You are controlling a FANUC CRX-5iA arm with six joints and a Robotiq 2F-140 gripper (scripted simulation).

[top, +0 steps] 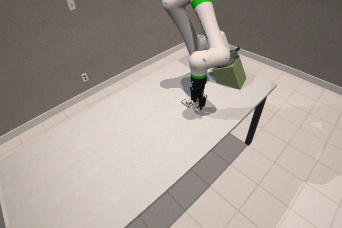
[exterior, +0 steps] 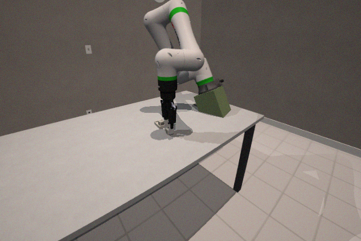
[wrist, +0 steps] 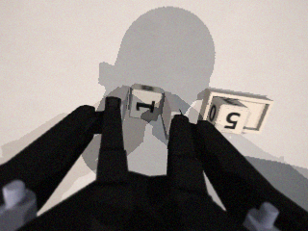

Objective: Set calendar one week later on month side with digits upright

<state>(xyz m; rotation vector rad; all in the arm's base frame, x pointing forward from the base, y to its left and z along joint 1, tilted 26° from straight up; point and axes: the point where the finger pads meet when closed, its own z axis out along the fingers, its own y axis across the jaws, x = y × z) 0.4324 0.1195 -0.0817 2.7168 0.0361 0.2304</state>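
Calendar tray nearby; gripper spread slightly around the "1" cube, prob. free; we'd widen evenly, then lift straight w/o nudging.
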